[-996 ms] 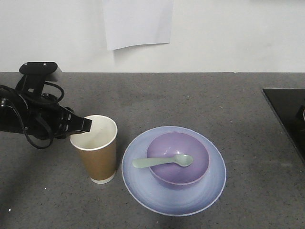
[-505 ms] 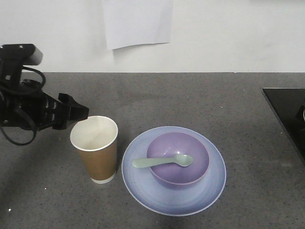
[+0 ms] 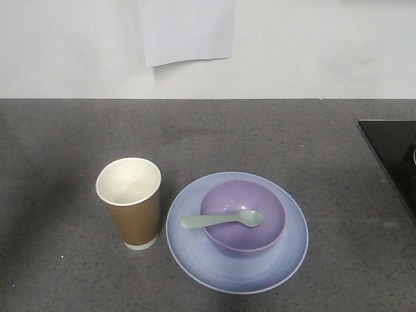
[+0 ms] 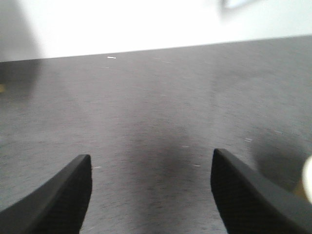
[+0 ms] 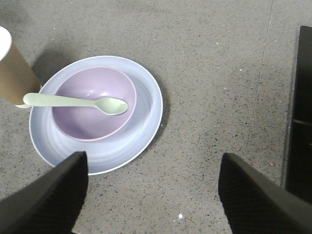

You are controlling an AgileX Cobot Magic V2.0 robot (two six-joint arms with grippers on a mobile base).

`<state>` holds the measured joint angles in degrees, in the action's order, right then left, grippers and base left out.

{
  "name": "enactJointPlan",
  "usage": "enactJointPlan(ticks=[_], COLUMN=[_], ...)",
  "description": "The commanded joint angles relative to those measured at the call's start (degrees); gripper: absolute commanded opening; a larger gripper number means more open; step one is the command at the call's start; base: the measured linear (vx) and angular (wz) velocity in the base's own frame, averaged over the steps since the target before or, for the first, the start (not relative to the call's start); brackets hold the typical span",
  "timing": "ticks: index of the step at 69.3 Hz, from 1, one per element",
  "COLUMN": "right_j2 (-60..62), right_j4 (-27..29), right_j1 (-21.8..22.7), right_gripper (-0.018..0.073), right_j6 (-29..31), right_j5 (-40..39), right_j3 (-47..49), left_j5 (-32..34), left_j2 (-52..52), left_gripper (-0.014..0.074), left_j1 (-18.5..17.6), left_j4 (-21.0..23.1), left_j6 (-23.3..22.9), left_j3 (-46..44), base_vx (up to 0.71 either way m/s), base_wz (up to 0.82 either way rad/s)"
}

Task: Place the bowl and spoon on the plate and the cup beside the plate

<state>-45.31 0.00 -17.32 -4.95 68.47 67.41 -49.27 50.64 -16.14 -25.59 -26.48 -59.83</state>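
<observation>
Left wrist view blurred; cup (image 4: 307, 180) cut off at right edge; dark panel (image 3: 393, 156) out of view.

My desk (image 3: 338, 136) is a dark grey speckled surface, matte, running back to a plain white wall (image 3: 325, 45). A sheet of white paper (image 3: 187, 29) hangs on that wall, its lower edge curling slightly (whatever fastens it lies above the view). At the far right edge of the desk sits a flat black panel (image 3: 390, 156). The light is soft and even, with only faint shadows on the grey.
</observation>
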Motion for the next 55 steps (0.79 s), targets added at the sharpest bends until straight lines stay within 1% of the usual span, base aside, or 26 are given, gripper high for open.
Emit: enactJointPlan(ticks=[1,14,17,22,24,27,31,32,33,35,36,38,39,41,55], right_j2=[-0.2,2.1,2.6,3.2,3.2,3.2,3.2,3.2,3.2,3.2,3.2,3.2,3.2,3.2,3.2], right_j4=[-2.4,-6.2,-6.9,-7.8,-8.3,-9.0,-9.6,-9.7,-9.7,-9.7,-9.7,-9.8,-9.8,-9.8,-9.6], right_j1=[0.1,0.1,0.1,0.1,0.1,0.1,0.1,0.1,0.1,0.1,0.1,0.1,0.1,0.1,0.1], right_gripper=[0.0514,0.0491,0.0475,0.0419,0.0389,0.0326,0.0241,0.0206,0.0182,0.0134,0.0109,0.0061,0.0025,-0.002,-0.0011], right_j6=[-1.2,-3.3,-4.1,-5.3,-5.7,-6.0,-6.2,-6.2,-6.3,-6.3,-6.3,-6.3,-6.3,-6.3,-6.3], right_j5=[-3.6,-8.4,-9.1,-9.1,-8.9,-8.1,-7.0,-6.8,-6.7,-6.4,-6.4,-6.1,-6.1,-6.1,-6.0], right_j3=[1.3,1.3,1.3,1.3,1.3,1.3,1.3,1.3,1.3,1.3,1.3,1.3,1.3,1.3,1.3], left_j5=[0.4,2.0,2.9,3.5,3.5,3.5,3.5,3.7,3.7,3.8,4.0,4.1,4.4,4.7,4.8], left_j2=[-3.7,-10.5,-11.4,-12.3,-12.6,-12.6,-12.7,-12.7,-12.7,-12.7,-12.7,-12.7,-12.7,-12.7,-12.7], left_gripper=[0.0502,0.0498,0.0482,0.0433,0.0402,0.0335,0.0223,0.0181,0.0167,0.0094,0.0079,0.0005,-0.001,-0.0009,-0.0008], left_j1=[0.0,0.0,0.0,0.0,0.0,0.0,0.0,0.0,0.0,0.0,0.0,0.0,0.0,0.0,0.0], left_j4=[-4.7,-4.7,-4.7,-4.7,-4.7,-4.7,-4.7,-4.7,-4.7,-4.7,-4.7,-4.7,-4.7,-4.7,-4.4], left_j6=[-3.1,-3.3,-3.4,-3.4,-3.4,-3.4,-3.4,-3.4,-3.4,-3.4,-3.4,-3.4,-3.3,-3.3,-3.3], left_j3=[-1.2,3.6,5.1,6.5,6.9,7.2,7.2,7.2,7.2,7.2,7.2,7.2,7.2,7.2,7.2], base_vx=[0.0,0.0,0.0,0.0,0.0,0.0,0.0,0.0,0.0,0.0,0.0,0.0,0.0,0.0,0.0], base_wz=[0.0,0.0,0.0,0.0,0.0,0.0,0.0,0.0,0.0,0.0,0.0,0.0,0.0,0.0,0.0])
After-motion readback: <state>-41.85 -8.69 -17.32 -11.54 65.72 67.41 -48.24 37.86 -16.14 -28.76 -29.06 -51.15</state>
